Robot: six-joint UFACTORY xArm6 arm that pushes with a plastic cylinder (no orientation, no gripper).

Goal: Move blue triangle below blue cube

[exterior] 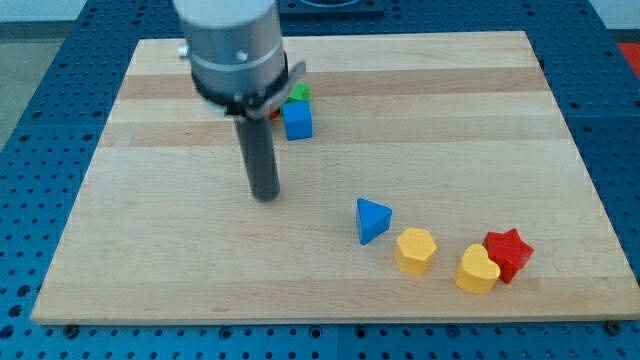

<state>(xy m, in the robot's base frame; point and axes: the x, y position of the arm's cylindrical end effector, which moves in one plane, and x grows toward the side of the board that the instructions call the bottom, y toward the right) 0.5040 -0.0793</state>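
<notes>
Light falls evenly and brightly from above on the pale wooden board [330, 150], whose grain stripes read clearly with no harsh glare. Shadows are soft and short: a faint dark patch sits at the foot of the dark rod around the tip [265, 196], and thin shadows hug the blue triangular block [372, 219], the yellow hexagonal block [415, 249], the yellow heart-shaped block [477, 269] and the red star-shaped block [508, 253]. The grey cylindrical arm housing [232, 45] at the view's top looks soft and slightly blurred, with a dull sheen. The blue cube [297, 120] is fairly sharp. The whole picture is low in resolution.
</notes>
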